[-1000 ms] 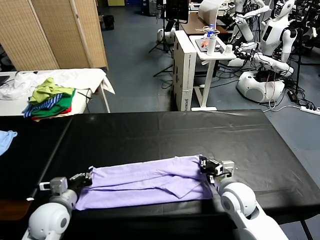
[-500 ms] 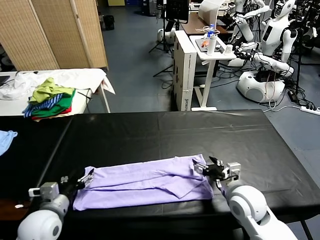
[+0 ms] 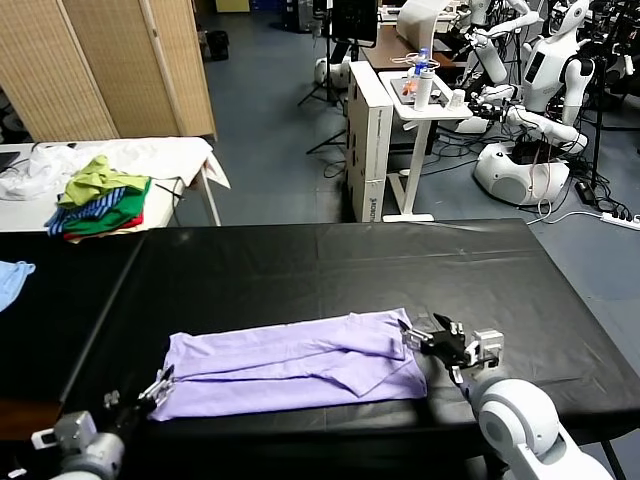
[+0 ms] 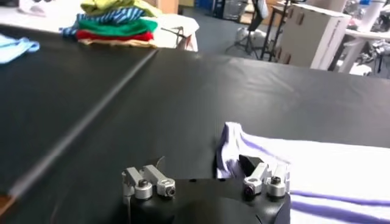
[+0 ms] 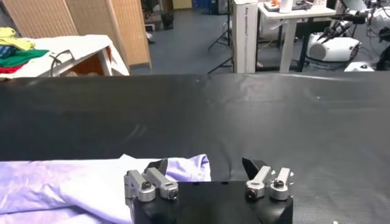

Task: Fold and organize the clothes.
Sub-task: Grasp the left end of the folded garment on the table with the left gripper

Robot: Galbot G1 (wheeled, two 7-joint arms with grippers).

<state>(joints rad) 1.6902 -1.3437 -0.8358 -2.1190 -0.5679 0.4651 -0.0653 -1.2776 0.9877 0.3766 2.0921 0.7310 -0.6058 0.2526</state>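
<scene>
The lavender T-shirt (image 3: 295,363) lies near the front edge of the black worktop (image 3: 330,270) as a long band running left to right, folded over lengthwise, so I judge one fold is made. My left hand (image 3: 152,388) sits at its near left end and my right hand (image 3: 440,342) just off its right end; both stand wide and hold nothing. What's left, I think, is folding the band across into a compact stack and tidying it.
</scene>
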